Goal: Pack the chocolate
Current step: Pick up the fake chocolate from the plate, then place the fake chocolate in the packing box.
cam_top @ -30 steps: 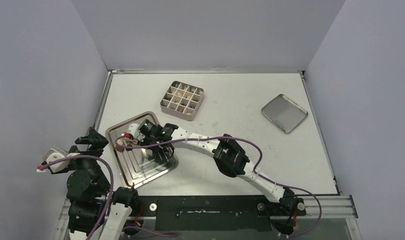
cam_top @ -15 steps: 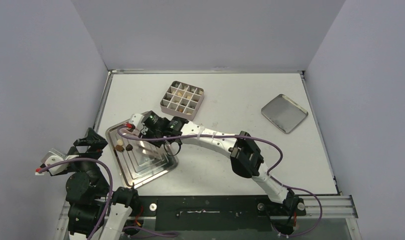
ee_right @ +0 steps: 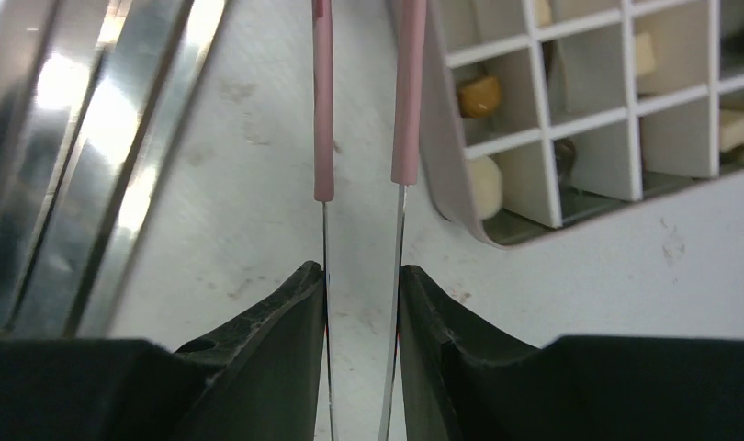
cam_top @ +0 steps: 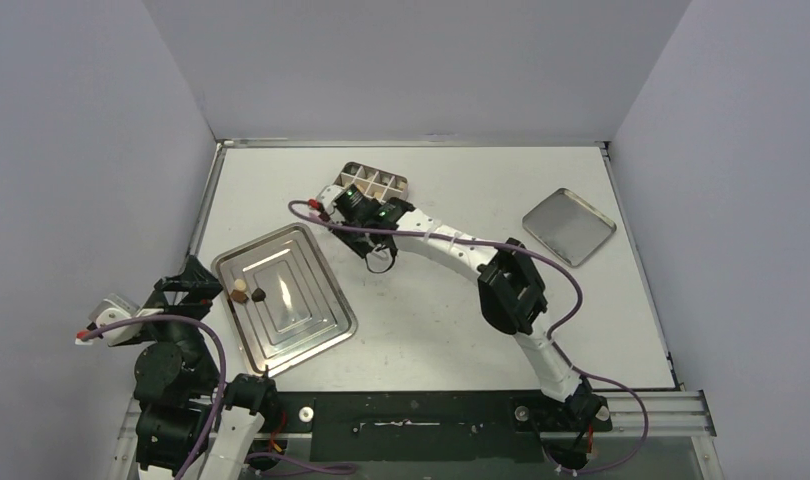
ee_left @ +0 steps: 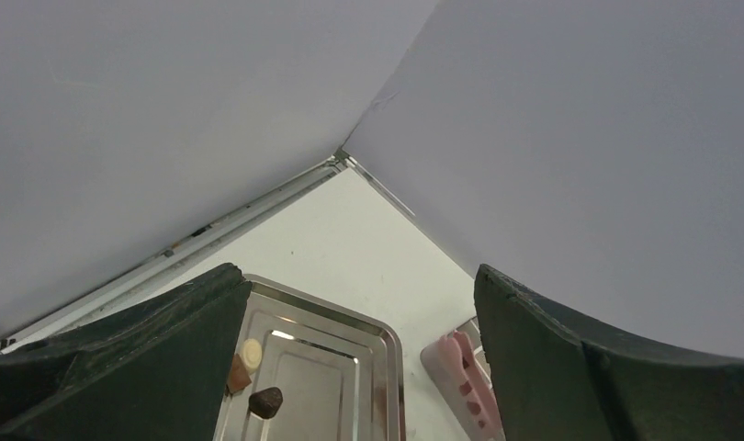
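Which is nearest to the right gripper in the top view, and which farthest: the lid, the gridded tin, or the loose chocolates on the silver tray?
1. Gridded tin, right beside the right gripper.
2. Loose chocolates, at the left edge of the tray.
3. Lid, far right.

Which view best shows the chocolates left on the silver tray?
Left wrist: three chocolates show distinctly on the tray. Top external shows them small and clumped; right wrist shows only the tray's edge.
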`<control>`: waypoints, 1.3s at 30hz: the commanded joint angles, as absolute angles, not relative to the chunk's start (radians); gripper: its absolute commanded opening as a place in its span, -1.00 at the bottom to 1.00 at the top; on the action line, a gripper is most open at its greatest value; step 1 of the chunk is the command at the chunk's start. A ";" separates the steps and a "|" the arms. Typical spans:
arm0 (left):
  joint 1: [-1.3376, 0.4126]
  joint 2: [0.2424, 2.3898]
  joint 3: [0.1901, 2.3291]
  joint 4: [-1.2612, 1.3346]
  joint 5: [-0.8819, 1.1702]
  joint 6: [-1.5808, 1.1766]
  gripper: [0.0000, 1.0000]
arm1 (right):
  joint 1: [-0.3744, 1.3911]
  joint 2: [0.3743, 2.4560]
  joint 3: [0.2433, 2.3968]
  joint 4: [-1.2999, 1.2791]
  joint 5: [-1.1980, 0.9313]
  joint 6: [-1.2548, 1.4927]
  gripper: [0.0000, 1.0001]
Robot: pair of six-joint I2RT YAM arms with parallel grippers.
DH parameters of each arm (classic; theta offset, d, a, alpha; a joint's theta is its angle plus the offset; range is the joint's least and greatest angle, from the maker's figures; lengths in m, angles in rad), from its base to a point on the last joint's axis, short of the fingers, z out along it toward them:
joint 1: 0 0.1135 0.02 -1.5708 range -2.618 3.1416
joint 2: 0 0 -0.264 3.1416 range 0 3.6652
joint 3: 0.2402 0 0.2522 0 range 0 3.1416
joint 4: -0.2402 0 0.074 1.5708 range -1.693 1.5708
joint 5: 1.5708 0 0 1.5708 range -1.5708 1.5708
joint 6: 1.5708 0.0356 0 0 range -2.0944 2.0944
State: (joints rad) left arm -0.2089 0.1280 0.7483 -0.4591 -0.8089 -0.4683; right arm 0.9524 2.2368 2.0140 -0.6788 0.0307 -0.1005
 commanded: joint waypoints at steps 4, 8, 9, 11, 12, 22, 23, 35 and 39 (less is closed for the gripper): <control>-0.212 0.155 0.747 -0.509 -0.702 -0.514 0.82 | 0.830 2.106 1.957 -0.634 0.047 -0.063 -0.74; -0.216 0.152 0.745 -0.506 -0.699 -0.511 0.82 | 0.805 2.111 1.946 -0.627 0.032 -0.057 -0.75; -0.216 0.151 0.744 -0.506 -0.699 -0.510 0.82 | 0.802 2.112 1.942 -0.624 0.026 -0.056 -0.74; -0.219 0.149 0.740 -0.507 -0.706 -0.506 0.82 | 0.801 2.113 1.938 -0.618 0.010 -0.053 -0.74; -0.220 0.149 0.741 -0.506 -0.709 -0.504 0.82 | 0.801 2.114 1.935 -0.617 0.008 -0.052 -0.74; -0.228 0.147 0.741 -0.501 -0.724 -0.493 0.82 | 0.811 2.100 1.913 -0.615 -0.027 -0.039 -0.71; -0.228 0.149 0.741 -0.500 -0.726 -0.492 0.82 | 0.811 2.101 1.913 -0.614 -0.026 -0.039 -0.70; -0.230 0.150 0.742 -0.500 -0.728 -0.491 0.82 | 0.837 2.083 1.905 -0.618 -0.005 -0.037 -0.46; -0.230 0.153 0.744 -0.502 -0.728 -0.491 0.82 | 0.839 2.083 1.904 -0.621 -0.003 -0.035 -0.40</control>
State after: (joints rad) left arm -0.2276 0.1398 0.7353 -0.5133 -0.7250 -0.5079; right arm 0.8257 2.1780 1.9057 -0.6518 -0.0071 -0.0402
